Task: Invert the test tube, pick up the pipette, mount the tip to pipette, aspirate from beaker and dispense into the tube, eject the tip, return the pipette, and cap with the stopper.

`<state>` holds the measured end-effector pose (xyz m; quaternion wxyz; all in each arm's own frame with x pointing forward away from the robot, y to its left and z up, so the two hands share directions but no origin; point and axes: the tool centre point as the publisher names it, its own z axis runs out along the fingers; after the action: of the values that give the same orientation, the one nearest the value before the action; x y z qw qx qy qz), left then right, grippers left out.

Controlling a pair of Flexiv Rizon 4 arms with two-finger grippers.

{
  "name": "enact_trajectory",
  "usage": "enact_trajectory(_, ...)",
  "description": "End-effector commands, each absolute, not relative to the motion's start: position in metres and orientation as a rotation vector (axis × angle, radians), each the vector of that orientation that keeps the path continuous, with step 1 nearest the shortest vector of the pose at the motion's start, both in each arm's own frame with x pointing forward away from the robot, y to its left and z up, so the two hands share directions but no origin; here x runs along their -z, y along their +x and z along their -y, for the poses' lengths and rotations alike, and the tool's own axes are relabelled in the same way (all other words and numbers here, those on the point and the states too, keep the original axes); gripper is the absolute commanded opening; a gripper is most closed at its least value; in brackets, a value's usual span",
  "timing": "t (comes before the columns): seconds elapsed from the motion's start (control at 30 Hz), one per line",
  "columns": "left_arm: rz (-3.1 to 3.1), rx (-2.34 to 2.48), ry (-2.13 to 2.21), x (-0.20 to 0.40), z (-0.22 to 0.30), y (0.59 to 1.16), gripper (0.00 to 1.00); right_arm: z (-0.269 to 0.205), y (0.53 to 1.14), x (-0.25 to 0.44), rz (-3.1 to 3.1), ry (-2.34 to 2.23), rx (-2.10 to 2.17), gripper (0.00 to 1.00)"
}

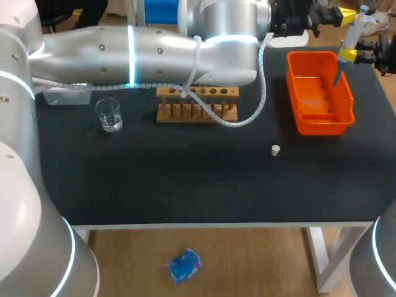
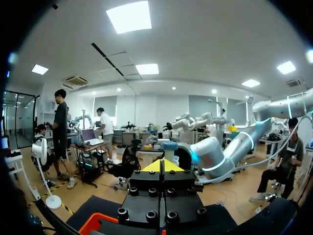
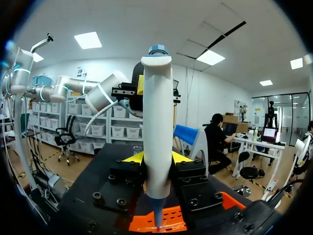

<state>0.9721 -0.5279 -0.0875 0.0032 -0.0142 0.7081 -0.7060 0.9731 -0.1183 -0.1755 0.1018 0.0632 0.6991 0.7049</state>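
Orange plastic, the tray (image 1: 318,124) lies directly under the right claw (image 3: 156,159), which is clamped from both sides on the upright white pipette (image 3: 157,112). The pipette's blue tip (image 3: 157,213) hangs below the claw, over the tray. The left claw (image 2: 161,165) sits near the right one, by the pipette's top (its fingers together). Well apart from both claws, the stopper (image 1: 275,149), wooden rack (image 1: 197,106) and glass beaker (image 1: 109,115) stand on the black table (image 1: 185,185).

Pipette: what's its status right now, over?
Right gripper shut on pipette, over orange bin. Left gripper shut, empty, near pipette's top. Tip mounted. Nothing in the way.
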Motion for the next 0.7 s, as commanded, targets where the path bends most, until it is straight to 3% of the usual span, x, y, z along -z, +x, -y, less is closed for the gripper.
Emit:
enact_trajectory(0.03, -2.22, 2.208, -0.05, 0.098, 0.532, 0.971, 0.0, 0.118, 0.975, 0.166, -2.071, 0.183, -2.082, 0.0)
enact_trajectory(0.7, -2.156, 2.158, 0.083, 0.048, 0.518, 0.979, 0.0, 0.118, 0.975, 0.166, -2.071, 0.183, -2.082, 0.0)
